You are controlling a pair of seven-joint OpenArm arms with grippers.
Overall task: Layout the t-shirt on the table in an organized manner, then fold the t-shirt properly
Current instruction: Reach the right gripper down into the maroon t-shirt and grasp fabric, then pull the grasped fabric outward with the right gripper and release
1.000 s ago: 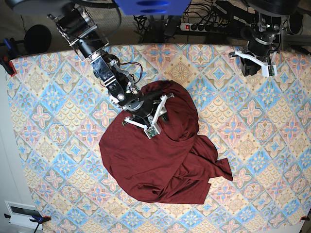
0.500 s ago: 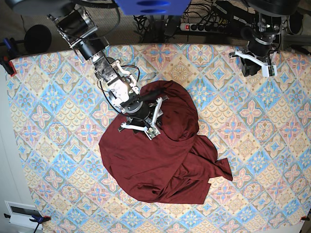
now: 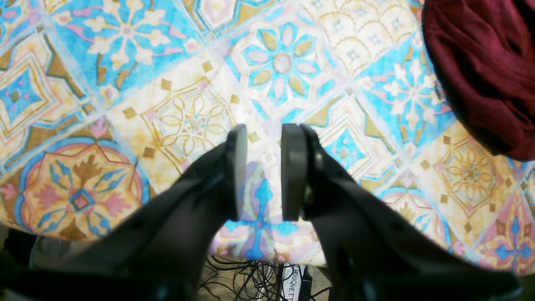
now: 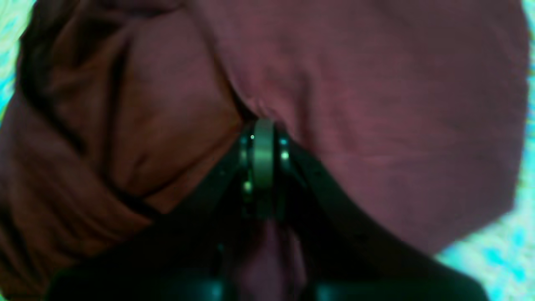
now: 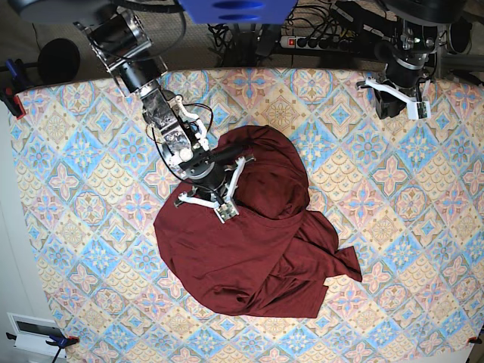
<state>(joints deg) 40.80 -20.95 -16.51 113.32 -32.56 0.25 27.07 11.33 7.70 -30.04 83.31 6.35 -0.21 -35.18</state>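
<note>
t-shirt (image 5: 249, 249) lies crumpled in a heap mid-counter (image 5: 91, 227). right claw (image 4: 262, 138) is pressed into its upper-left folds, clamped on the fabric. left claw (image 3: 263, 171) hangs over the far counter edge, slightly parted, holding nothing.

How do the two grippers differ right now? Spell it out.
The right gripper is shut on the t-shirt, pinching a fold; the left gripper stands slightly apart and holds nothing. The right gripper is down on the heap mid-table; the left gripper hangs over bare table near the edge, clear of the cloth. Both have dark fingers.
</note>
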